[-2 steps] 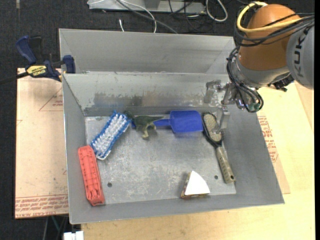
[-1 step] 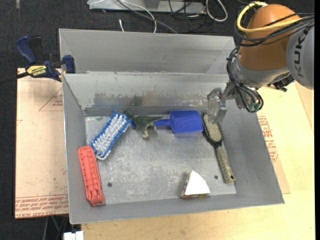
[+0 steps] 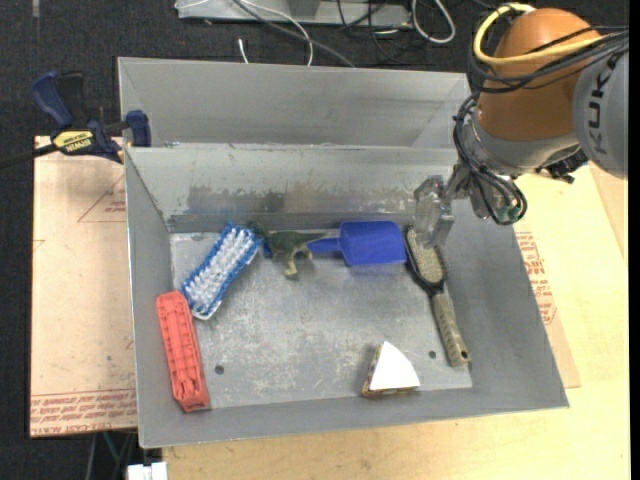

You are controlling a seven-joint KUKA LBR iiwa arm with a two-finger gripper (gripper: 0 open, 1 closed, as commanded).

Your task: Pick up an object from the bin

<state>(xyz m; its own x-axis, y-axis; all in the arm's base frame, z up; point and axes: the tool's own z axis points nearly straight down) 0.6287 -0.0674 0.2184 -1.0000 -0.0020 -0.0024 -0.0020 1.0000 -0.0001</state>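
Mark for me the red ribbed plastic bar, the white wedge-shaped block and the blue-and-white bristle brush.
Red ribbed plastic bar (image 3: pixel 183 353): camera view, middle of its ribbed top.
White wedge-shaped block (image 3: pixel 390 370): camera view, its white face.
Blue-and-white bristle brush (image 3: pixel 222 266): camera view, middle of the bristles.

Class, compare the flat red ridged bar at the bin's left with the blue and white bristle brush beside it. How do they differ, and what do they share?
The red ridged bar is one colour; the blue and white bristle brush shows two. The bar has moulded ridges, the brush tufts of bristles. The bar runs almost along the left wall, while the brush lies slanted, farther back. Both are long, narrow and lying flat on the bin floor.
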